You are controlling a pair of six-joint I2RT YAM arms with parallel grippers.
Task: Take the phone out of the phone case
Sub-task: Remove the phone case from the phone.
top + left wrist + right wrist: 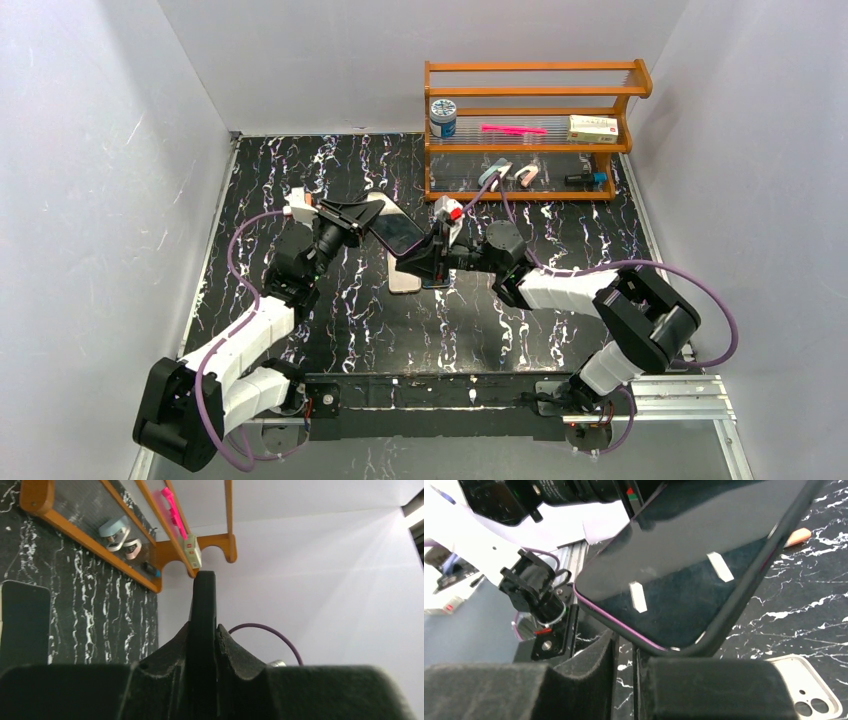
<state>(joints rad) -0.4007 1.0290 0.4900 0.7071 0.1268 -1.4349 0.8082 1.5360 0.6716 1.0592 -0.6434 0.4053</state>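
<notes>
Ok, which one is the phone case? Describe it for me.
Over the black marbled table, in front of the wooden shelf, look at the dark phone held up at the middle. The phone case is around it: dark like the phone, not the beige one with a twin camera cut-out at one corner.

Glossy black phone (684,570), matt rough tool pads (724,690), varnished wooden rack (530,91)

top: overhead-behind, whole table (350,330) | left wrist: close, shelf (165,560) shared with top | right wrist: close, phone (684,565) shared
</notes>
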